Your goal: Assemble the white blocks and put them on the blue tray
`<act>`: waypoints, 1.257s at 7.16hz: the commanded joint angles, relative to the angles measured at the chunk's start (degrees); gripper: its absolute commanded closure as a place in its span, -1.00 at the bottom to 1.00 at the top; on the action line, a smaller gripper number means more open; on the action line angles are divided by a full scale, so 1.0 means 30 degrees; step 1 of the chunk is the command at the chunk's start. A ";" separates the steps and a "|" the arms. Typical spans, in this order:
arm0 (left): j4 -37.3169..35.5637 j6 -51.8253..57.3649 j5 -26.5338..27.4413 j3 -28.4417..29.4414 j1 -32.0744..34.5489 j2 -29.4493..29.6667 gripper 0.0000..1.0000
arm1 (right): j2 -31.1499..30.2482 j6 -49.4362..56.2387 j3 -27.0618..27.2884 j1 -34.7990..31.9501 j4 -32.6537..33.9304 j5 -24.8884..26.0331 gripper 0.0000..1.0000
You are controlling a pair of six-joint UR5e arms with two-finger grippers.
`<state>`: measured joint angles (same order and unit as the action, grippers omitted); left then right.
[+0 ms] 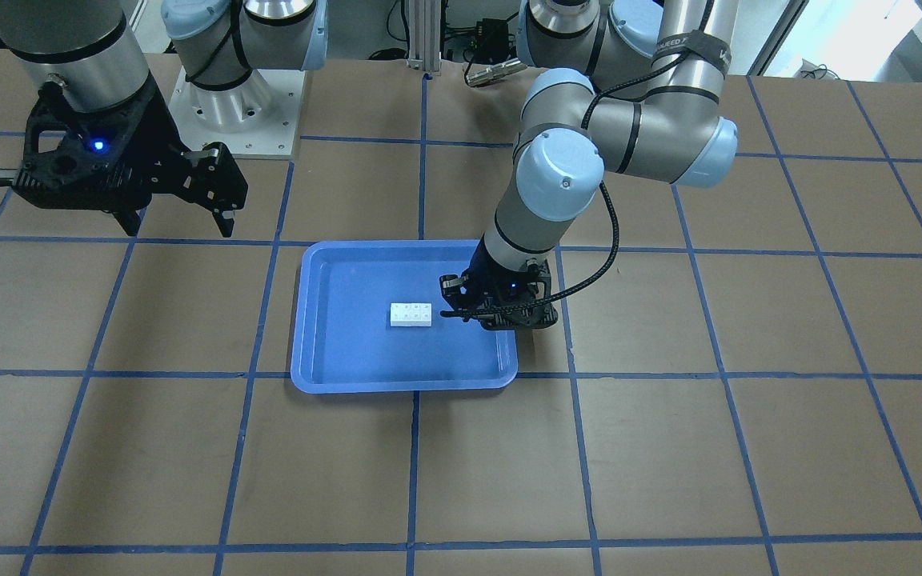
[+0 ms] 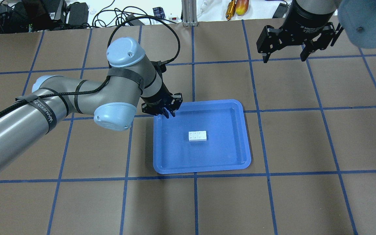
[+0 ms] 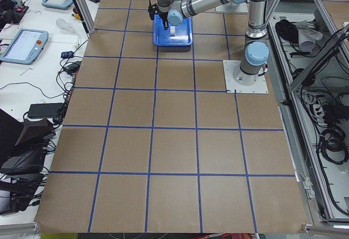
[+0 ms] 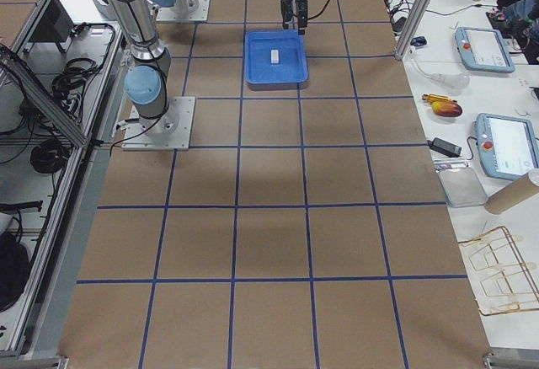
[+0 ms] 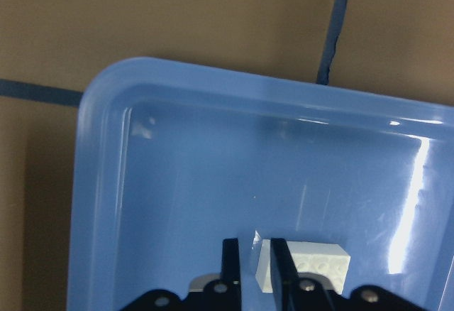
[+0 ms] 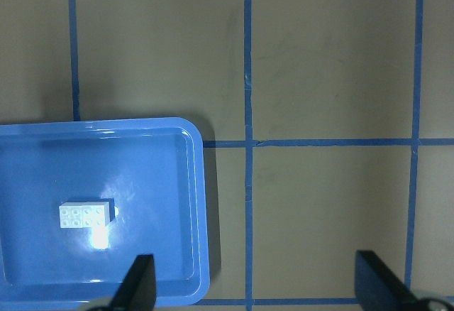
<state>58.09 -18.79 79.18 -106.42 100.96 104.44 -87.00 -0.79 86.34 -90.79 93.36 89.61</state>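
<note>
The blue tray (image 1: 405, 384) lies mid-table; it also shows in the overhead view (image 2: 201, 169). One white studded block assembly (image 1: 411, 315) lies flat near its middle, free of both grippers, and shows from overhead too (image 2: 197, 136). My left gripper (image 2: 169, 113) hovers over the tray's corner nearest my left side, beside the block and apart from it. In the left wrist view (image 5: 254, 268) its fingers stand almost together with nothing between them, and the block (image 5: 312, 261) lies just behind them. My right gripper (image 2: 284, 55) is open and empty, high above the bare table away from the tray.
The table is brown with a blue tape grid. The right wrist view shows the tray (image 6: 198, 219) and the block (image 6: 86, 214) at lower left. Cables and tools lie beyond the far edge. An operator bench with tablets runs along the table side opposite the arm bases.
</note>
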 commanded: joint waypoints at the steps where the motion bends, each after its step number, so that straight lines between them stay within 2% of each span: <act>1: 0.2566 0.2994 0.0207 0.0170 -0.1682 -0.1669 0.41 | 0.0027 0.0028 -0.0097 -0.0001 -0.0008 0.0013 -1.00; 3: 0.5932 0.5754 0.1691 0.1016 -0.3382 -0.3165 0.41 | -0.0003 0.0028 -0.0039 -0.0001 0.0021 -0.0015 -1.00; 5: 0.8367 0.5970 0.2871 0.1983 -0.3594 -0.4513 0.36 | -0.0031 0.0027 -0.0010 -0.0001 -0.0008 0.0013 -1.00; 7: 0.8526 0.5999 0.4185 0.2717 -0.3682 -0.5715 0.26 | -0.0061 -0.0001 0.0049 -0.0001 -0.0008 -0.0015 -1.00; 9: 0.8526 0.5999 0.4221 0.2691 -0.3886 -0.6654 0.10 | -0.0061 -0.0002 0.0049 -0.0001 -0.0038 -0.0074 -1.00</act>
<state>83.54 -0.80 91.45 -98.45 89.72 86.24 -87.18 -0.78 86.48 -90.79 93.28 89.49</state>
